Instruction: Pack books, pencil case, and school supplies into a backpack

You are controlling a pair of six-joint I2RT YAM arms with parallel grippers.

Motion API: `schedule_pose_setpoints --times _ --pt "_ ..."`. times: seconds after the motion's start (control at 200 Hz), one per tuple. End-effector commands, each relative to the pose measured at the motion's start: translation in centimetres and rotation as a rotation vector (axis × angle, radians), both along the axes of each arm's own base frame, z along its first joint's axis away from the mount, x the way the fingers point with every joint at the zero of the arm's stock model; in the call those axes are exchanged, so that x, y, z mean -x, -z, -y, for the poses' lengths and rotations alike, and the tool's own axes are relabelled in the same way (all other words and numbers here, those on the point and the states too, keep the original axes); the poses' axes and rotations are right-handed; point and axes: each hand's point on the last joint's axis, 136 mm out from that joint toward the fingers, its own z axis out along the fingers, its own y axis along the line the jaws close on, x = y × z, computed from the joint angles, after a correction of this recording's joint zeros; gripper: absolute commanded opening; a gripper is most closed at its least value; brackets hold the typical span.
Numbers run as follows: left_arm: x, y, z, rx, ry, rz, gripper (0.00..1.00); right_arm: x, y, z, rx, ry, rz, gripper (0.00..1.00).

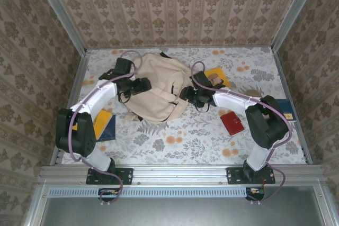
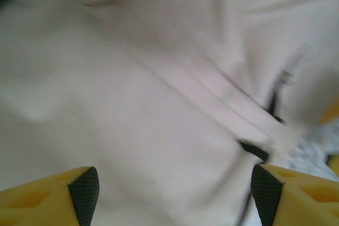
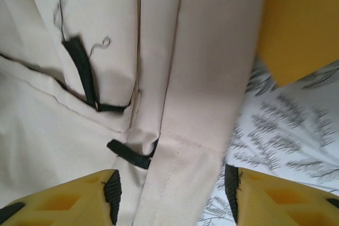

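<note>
The backpack lies mid-table between the left gripper and right gripper, whose jaws stand open over its fabric from either side, probably to spread its opening, while a yellow book waits just beside it.

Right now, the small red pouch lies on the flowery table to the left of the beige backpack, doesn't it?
No. The red pouch lies to the right of the backpack, on the table, as the top external view shows.
</note>
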Motion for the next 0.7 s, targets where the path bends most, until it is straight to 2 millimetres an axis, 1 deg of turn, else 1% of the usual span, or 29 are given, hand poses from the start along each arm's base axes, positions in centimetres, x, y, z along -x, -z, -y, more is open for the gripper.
schedule_pose_setpoints --times 0.0,0.06,0.155,0.23,0.275,0.38,0.47,0.52,0.595,0.615,0.635,0.695 --pt "0.5 3.1 -2.0 -0.059 0.019 -0.096 0.76 0.4 0.7 -2.2 -0.047 -0.025 -0.048 0.56" --pt "0.4 4.3 -2.5 -0.065 0.003 -0.128 0.73 0.5 1.2 -2.9 -0.056 -0.035 -0.062 0.55" --pt "0.5 5.8 -2.0 -0.049 0.017 -0.156 0.70 0.5 2.1 -3.5 -0.067 -0.043 -0.083 0.52" --pt "1.1 7.0 -1.5 -0.036 0.030 -0.190 0.67 0.3 2.7 -3.8 -0.066 -0.055 -0.094 0.48" --pt "1.8 7.8 -1.4 -0.050 0.036 -0.218 0.62 0.1 3.1 -3.9 -0.060 -0.059 -0.101 0.45" --pt "4.3 9.5 -1.2 -0.083 0.056 -0.282 0.57 -0.3 4.0 -3.9 -0.044 -0.064 -0.113 0.39" --pt "7.1 10.6 -0.3 -0.098 0.085 -0.325 0.54 -0.7 4.7 -3.5 -0.015 -0.064 -0.119 0.39" --pt "9.0 11.1 0.4 -0.114 0.110 -0.352 0.54 -1.0 4.9 -3.0 0.005 -0.062 -0.121 0.39" --pt "11.7 11.6 1.6 -0.129 0.138 -0.384 0.54 -1.4 4.9 -2.3 0.030 -0.062 -0.123 0.39" --pt "12.2 11.7 1.6 -0.129 0.130 -0.394 0.54 -1.4 4.9 -2.0 0.036 -0.063 -0.123 0.39" --pt "13.2 11.8 2.3 -0.134 0.154 -0.397 0.54 -1.5 4.8 -1.8 0.041 -0.062 -0.124 0.39" --pt "14.5 11.5 3.3 -0.142 0.173 -0.394 0.54 -1.5 4.5 -1.0 0.058 -0.060 -0.123 0.40"
